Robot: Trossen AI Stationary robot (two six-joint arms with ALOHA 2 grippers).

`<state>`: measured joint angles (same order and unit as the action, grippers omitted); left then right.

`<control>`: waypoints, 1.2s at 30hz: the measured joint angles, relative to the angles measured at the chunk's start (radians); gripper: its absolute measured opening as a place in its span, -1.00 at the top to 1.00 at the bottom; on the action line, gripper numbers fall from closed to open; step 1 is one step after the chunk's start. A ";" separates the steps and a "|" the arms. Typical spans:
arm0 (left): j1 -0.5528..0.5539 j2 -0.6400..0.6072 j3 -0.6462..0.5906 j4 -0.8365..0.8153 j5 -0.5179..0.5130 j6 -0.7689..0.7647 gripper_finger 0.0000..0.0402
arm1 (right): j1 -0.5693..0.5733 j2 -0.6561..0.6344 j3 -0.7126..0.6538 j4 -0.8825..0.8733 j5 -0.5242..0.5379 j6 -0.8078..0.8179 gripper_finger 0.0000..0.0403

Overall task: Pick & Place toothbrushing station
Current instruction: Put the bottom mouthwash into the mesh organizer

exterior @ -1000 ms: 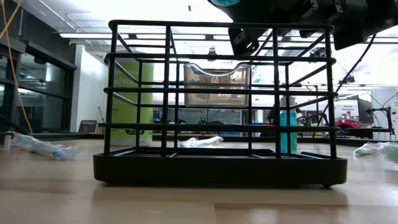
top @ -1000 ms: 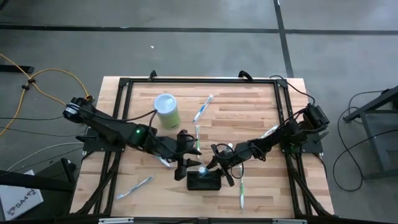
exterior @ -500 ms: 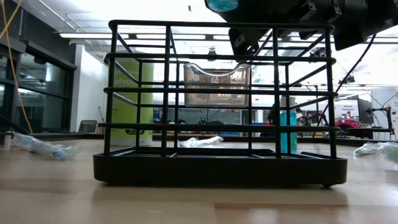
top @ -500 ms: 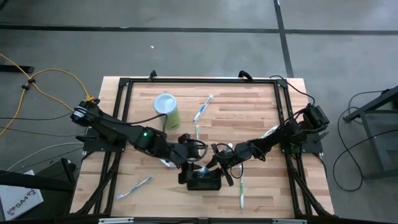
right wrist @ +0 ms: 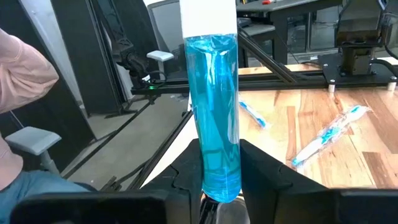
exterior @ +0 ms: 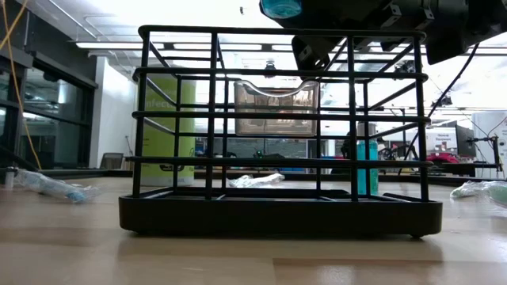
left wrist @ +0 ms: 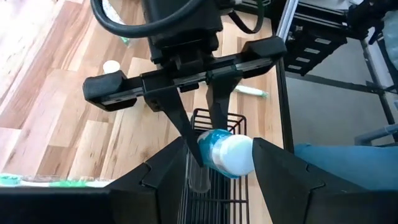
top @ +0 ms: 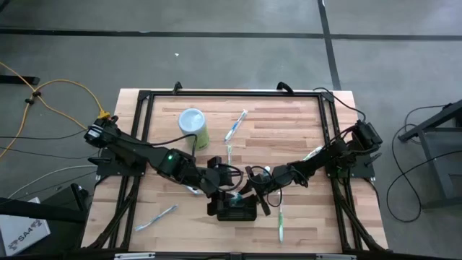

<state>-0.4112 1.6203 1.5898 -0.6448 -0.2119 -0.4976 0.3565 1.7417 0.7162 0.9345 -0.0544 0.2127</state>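
Pale wooden worktop point(top: 289, 123); black wire-frame toothbrushing station point(top: 236, 209) stands near its front edge, both arms converged above it. Right gripper point(left wrist: 202, 158), fingers clamped on a blue translucent tube with white cap point(right wrist: 211, 118), holds it upright, apparently for lowering into the station. Left gripper point(top: 219, 189) hovers beside it, fingers apart, holding nothing.

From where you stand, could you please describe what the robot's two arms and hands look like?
Both arms are dark, jointed links. The left arm shows a small green light, and a black cable loops near its hand. The right arm is the same dark build. The right hand has a flat black crossbar carrying two slim, tapering black fingers.
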 joint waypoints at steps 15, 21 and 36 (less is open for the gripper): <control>-0.013 0.002 0.000 0.002 0.030 0.001 0.11 | 0.000 0.000 0.000 0.004 0.003 0.000 0.60; -0.002 0.039 -0.002 0.004 0.053 0.013 0.11 | 0.000 0.000 0.000 0.009 0.004 0.000 0.61; 0.021 0.073 -0.002 0.025 0.086 0.023 0.11 | 0.000 0.000 0.000 0.018 0.004 0.000 0.60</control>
<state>-0.3897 1.6936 1.5879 -0.6198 -0.1261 -0.4751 0.3565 1.7416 0.7162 0.9527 -0.0505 0.2131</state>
